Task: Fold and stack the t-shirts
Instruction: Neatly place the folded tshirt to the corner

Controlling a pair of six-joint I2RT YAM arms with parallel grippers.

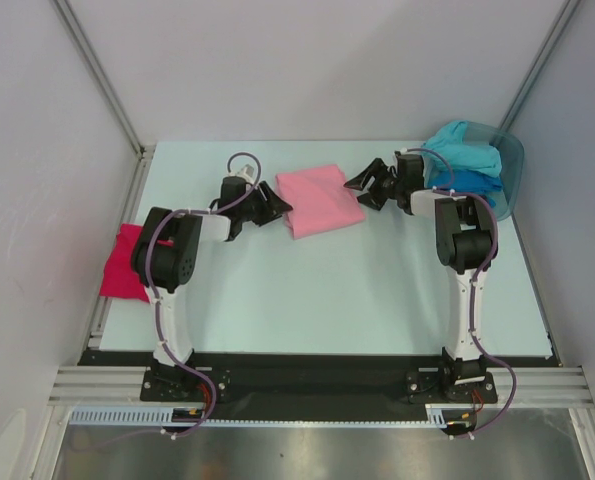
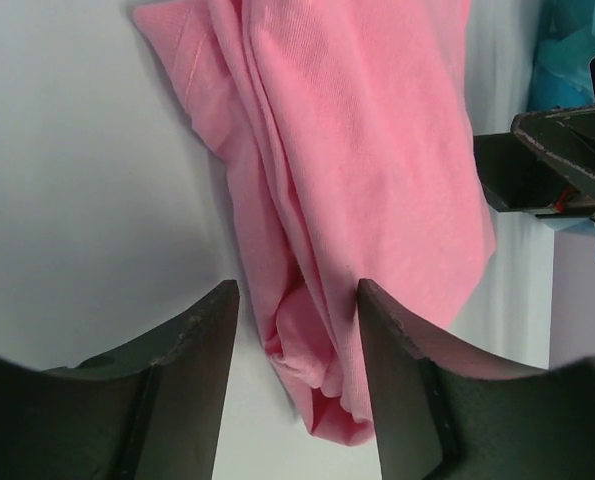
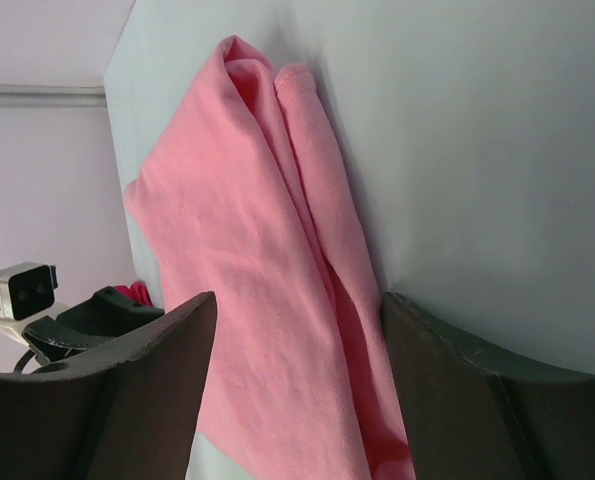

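Your pink shirt (image 1: 320, 200) lies folded into a rough rectangle at the middle of the desk (image 1: 327, 290), toward the far side; the left fingers (image 1: 274, 206) sit at its left end and the right fingers (image 1: 360, 187) at its right end, so you have it bracketed from both sides. Both pairs of fingers stand apart and neither is pinching cloth; in each wrist view the pink edge runs between the 2 fingers but lies loose on the desk.

The crimson shirt (image 1: 125, 262) is well apart, at the left edge of the desk and partly hanging over it. The turquoise shirt (image 1: 464, 145) and the blue shirt (image 1: 469, 181) are bunched in the tub (image 1: 514, 170) at the far right, just behind your right arm.

Watch the fold itself. The long edges are rolled and layered rather than flat; if you close on the top layer only, the lower layers will probably sag out and the fold will open as you lift. If 1 side rises ahead of the other, the cloth is likely to drag and skew; if you come in too low, the fingers may scrape the desk and push the shirt into a bunch instead of catching it.

Mind also the stacking spot; the crimson shirt's overhang means a nudge could slide it off the desk. Your right arm is close to the tub and a wide swing could knock it.
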